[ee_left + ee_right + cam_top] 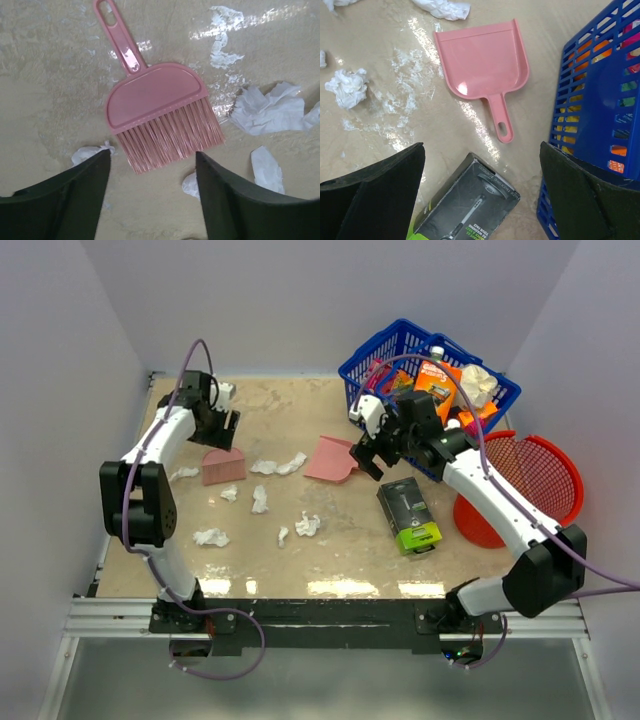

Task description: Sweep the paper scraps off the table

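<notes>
The left fingers stood wide apart and empty above the pink brush, which lay flat at the tabletop's far left. The right fingers gaped wide, holding nothing, over the pink dustpan beside the blue basket. The paper scraps lay scattered between brush and dustpan and nearer.

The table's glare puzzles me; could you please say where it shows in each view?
Top external: a bright reflection band along the near edge of the table. Left wrist: streaks top right, beyond the brush. Right wrist: patchy shine left of the dustpan, plus one highlight on it.
</notes>
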Action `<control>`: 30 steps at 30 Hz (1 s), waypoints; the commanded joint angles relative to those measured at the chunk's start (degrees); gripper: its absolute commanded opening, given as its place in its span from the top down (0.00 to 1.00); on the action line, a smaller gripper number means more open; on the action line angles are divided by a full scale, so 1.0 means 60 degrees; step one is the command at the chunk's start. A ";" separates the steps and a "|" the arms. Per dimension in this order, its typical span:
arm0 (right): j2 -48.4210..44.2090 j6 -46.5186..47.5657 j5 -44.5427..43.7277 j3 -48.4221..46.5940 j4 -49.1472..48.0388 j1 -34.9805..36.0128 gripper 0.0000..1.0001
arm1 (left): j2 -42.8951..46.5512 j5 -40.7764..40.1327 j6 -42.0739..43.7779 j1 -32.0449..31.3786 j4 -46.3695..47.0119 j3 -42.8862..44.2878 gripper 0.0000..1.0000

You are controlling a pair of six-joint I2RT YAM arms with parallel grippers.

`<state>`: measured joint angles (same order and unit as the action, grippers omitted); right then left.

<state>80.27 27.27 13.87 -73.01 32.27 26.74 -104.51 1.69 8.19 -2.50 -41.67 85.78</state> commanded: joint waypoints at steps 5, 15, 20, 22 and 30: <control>0.0186 0.0011 0.0399 -0.0253 -0.0119 0.0055 0.02 | 0.0499 -0.0794 -0.0046 0.0139 0.0061 -0.0644 0.30; 0.0201 -0.0180 0.0676 -0.0194 -0.0049 0.0084 0.02 | -0.0409 -0.0414 -0.0031 0.0227 -0.0673 -0.0702 0.27; 0.0098 0.0172 0.0867 -0.0063 0.0407 0.0142 0.02 | -0.0643 -0.0502 -0.0163 0.0285 -0.0555 -0.0513 0.30; 0.0069 0.0143 0.0853 -0.0019 0.0378 0.0172 0.02 | -0.0819 -0.0589 -0.0178 0.0300 -0.0584 -0.0410 0.32; 0.0259 0.0231 0.0691 -0.0136 0.0100 0.0172 0.02 | -0.1331 -0.0693 -0.0193 0.0358 -0.0599 -0.0132 0.43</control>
<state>81.45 27.75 17.52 -73.01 34.04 27.51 -110.93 -2.04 8.01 -1.06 -44.95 82.08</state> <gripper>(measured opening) 0.985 0.569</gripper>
